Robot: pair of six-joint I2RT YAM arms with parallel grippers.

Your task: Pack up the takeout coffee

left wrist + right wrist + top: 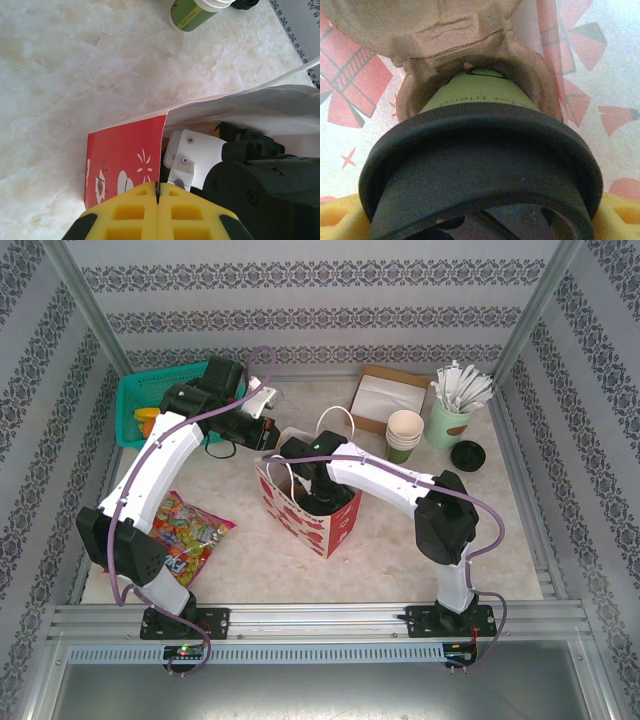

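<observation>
**Ann:** Where is the takeout coffee (480, 150) to be found?

**Ben:** It is seen inside the paper bag (318, 515). The bag is stood up near the middle of the table (480, 530). The bottom of the cup is set in a round hole of a brown cardboard tray (445, 30) down in the bag. The black lid (485, 180) is shut on top of the cup.

**Ann:** Is the cup being held?

**Ben:** Yes. It is gripped by the right gripper (480, 220). A yellow finger (335, 215) is seen on each side of the lid. The right arm is bent down into the open top of the bag.

**Ann:** And the left gripper (157, 200)?

**Ben:** It is closed tight. The thin top edge of the bag is pinched between its two yellow pads, on the side of the bag toward the far left corner.

**Ann:** What else is laid on the table?

**Ben:** A green basket (135, 400) is placed in the far left corner. A bright candy packet (190, 528) is laid by the left edge. A brown box (385, 400) with white napkins is set at the far edge. A stack of paper cups (405, 435) is stood just beside the box. A pale green cup (448, 425) full of white sticks is stood near the far right corner, and a loose dark lid (467, 455) is laid next to it.
</observation>
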